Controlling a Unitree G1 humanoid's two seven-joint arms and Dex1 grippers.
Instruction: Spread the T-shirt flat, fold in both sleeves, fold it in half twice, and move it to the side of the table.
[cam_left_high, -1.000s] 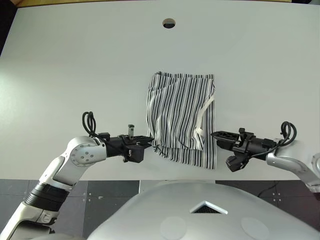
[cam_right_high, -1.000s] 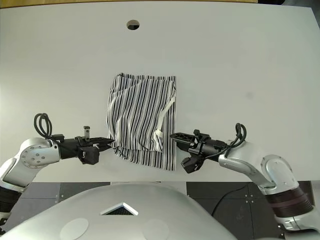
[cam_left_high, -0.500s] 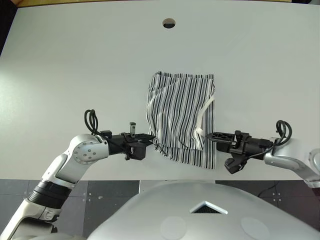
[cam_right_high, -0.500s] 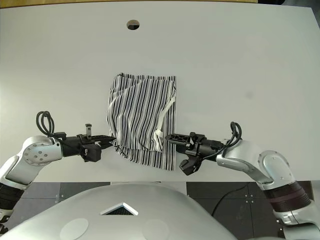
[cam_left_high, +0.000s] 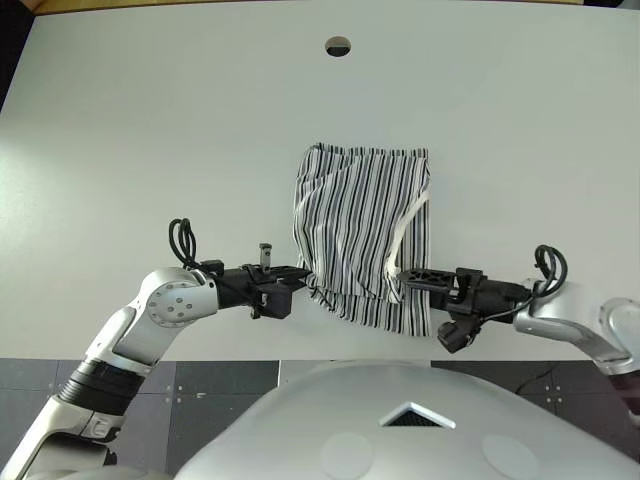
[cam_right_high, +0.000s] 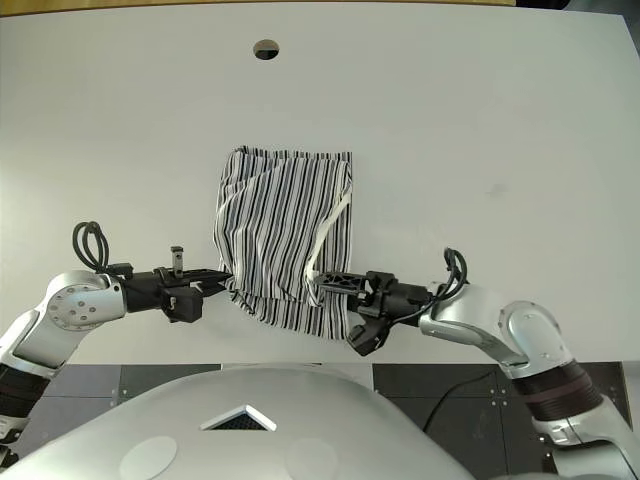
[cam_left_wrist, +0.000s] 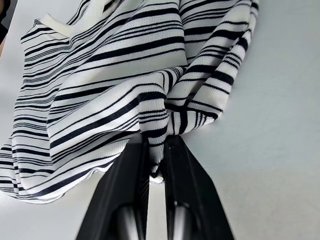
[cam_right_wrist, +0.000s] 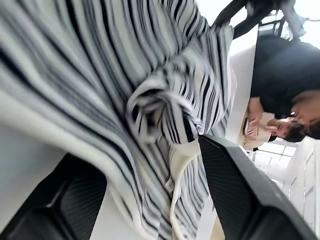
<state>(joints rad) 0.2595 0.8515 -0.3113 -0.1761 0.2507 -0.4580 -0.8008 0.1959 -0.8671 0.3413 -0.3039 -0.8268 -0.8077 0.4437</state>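
**Position.** One T-shirt (cam_left_high: 365, 215), striped and already folded into a narrow panel, lies at the middle of the table (cam_left_high: 150, 130), with its near hem close to the near edge.

**Left tool** (cam_left_high: 298, 276). Closed, pinching the near-left corner of the T-shirt. The cloth bunches between its two fingers. This grip probably anchors that corner for the next fold.

**Right tool** (cam_left_high: 405, 275). Fingers spread, lying at the near-right edge with a roll of cloth between them and not yet clamped. It appears to be set for a matching grasp, so that both near corners can be lifted together and carried to the far hem.

**Count.** T-shirt: 1. Tools: 2. Table: 1, with one round hole (cam_left_high: 338, 46) at the far side
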